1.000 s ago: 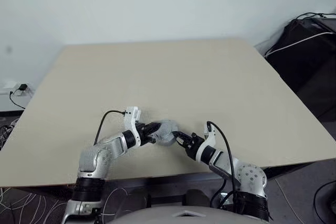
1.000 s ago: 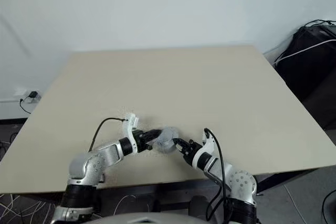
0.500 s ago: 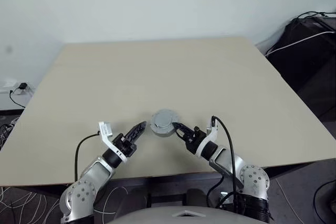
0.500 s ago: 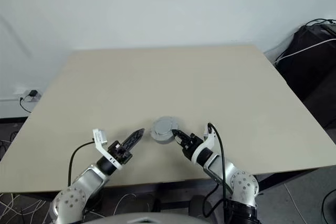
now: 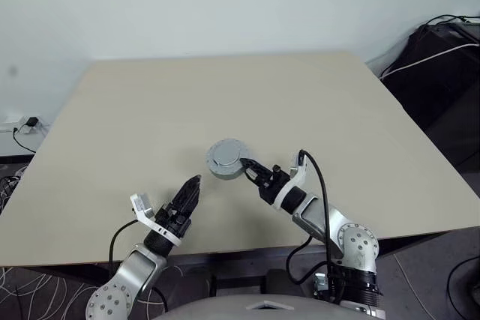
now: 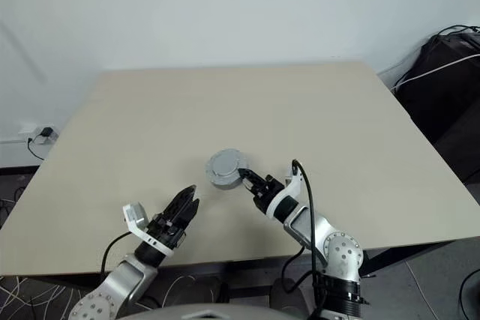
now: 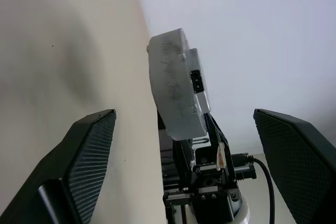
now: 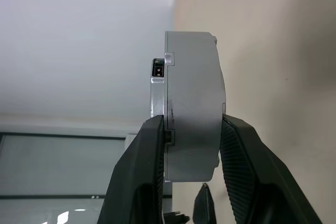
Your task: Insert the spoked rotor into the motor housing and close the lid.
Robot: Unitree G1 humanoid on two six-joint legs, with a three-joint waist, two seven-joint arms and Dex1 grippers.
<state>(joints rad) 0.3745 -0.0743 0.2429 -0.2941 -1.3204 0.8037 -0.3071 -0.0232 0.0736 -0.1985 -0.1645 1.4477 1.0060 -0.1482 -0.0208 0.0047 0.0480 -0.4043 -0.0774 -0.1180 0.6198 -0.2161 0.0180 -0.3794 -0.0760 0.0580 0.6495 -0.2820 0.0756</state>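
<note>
Silver-grey motor housing (image 5: 226, 159) pinched by right tool (image 5: 247, 167), left tool (image 5: 189, 190) spread, one table (image 5: 225, 103)

Beige table (image 5: 225, 95); white wall (image 5: 225, 5); black bag (image 5: 442, 65)

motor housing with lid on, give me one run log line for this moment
motor housing: lid closed, lifted off table | right gripper: shut on housing | left gripper: open, empty, apart from housing

Right hand (image 5: 250, 168) gripping the closed housing (image 5: 226, 159)
Left hand (image 5: 192, 189) is hovering open over the tabletop (image 5: 225, 95), apart.
</note>
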